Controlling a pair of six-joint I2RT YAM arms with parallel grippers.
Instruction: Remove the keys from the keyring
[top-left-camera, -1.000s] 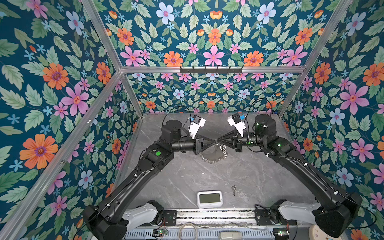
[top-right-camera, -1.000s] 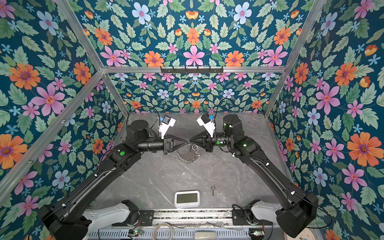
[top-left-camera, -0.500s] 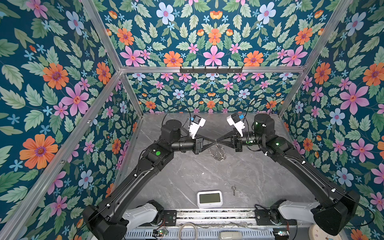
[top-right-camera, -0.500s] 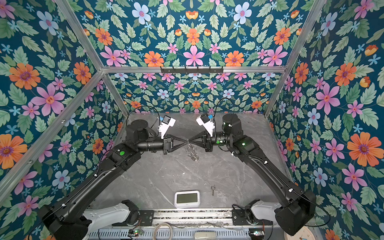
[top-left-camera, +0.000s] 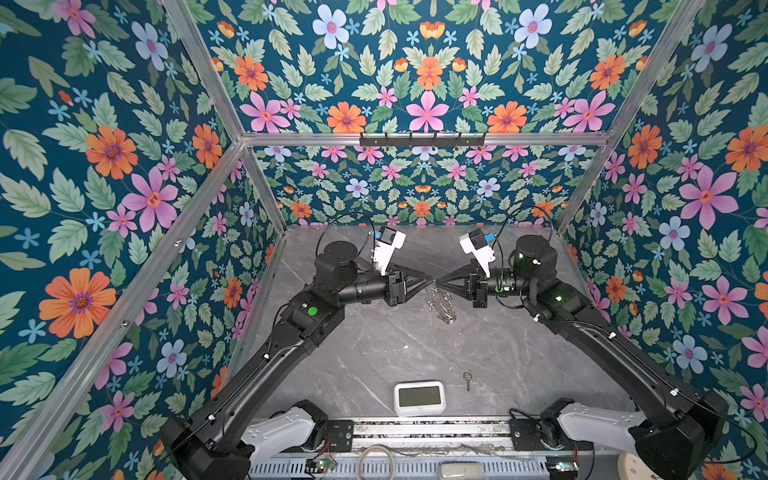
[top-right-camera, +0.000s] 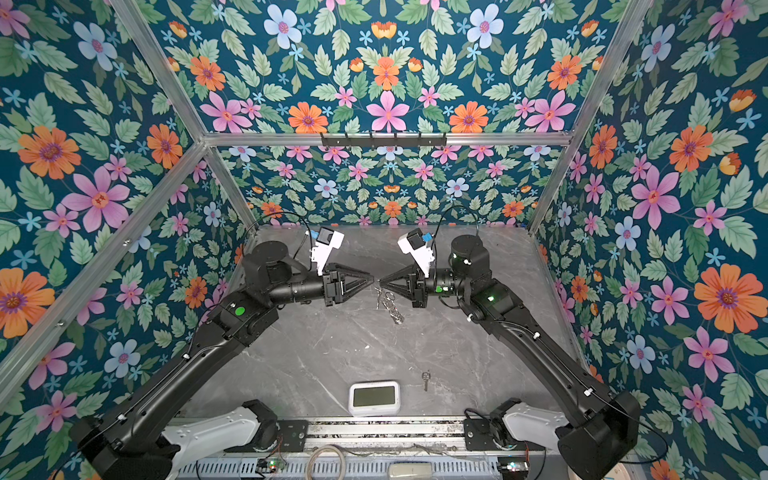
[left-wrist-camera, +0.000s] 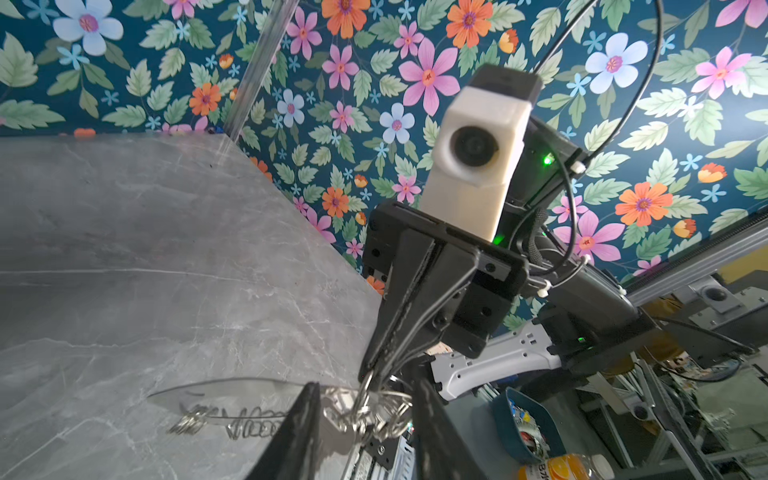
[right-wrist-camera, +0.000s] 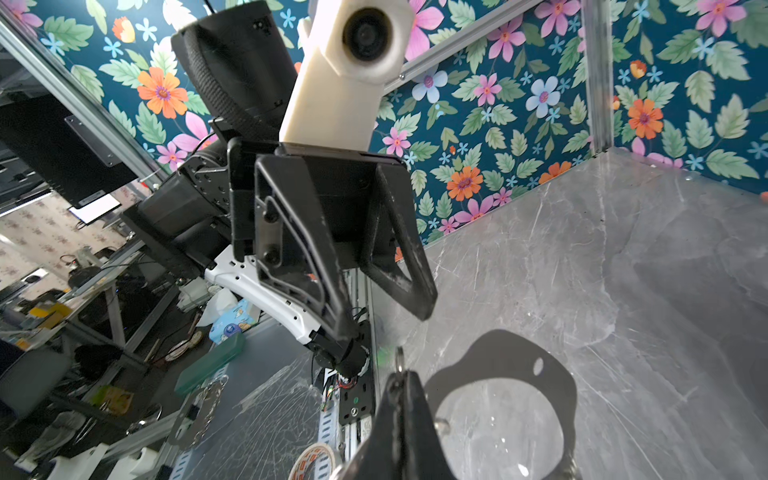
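Two black robot arms meet tip to tip above a grey marble bench (top-left-camera: 374, 345) inside a booth with flowered walls. The right gripper (top-left-camera: 436, 282) has its jaws pressed together on one of the silver rings (left-wrist-camera: 374, 411) at the top of the keyring (top-left-camera: 442, 305), a translucent grey plate edged with a chain of rings, which hangs down from those jaws in both top views. In the right wrist view its rounded shape shows in front of the bench; whether its low end touches the stone cannot be told. The left gripper (right-wrist-camera: 386, 320) faces the right one, nearly nose to nose, and its jaws stand apart and grip nothing. In the left wrist view the bunched rings sit between its two fingers (left-wrist-camera: 307, 415). One small silver key (top-left-camera: 468, 379) lies flat on the bench, well apart from both pairs of jaws, back towards the arm bases on the right arm's side, just beside a white rectangular clock (top-left-camera: 419, 398). A second key cannot be picked out among the rings.
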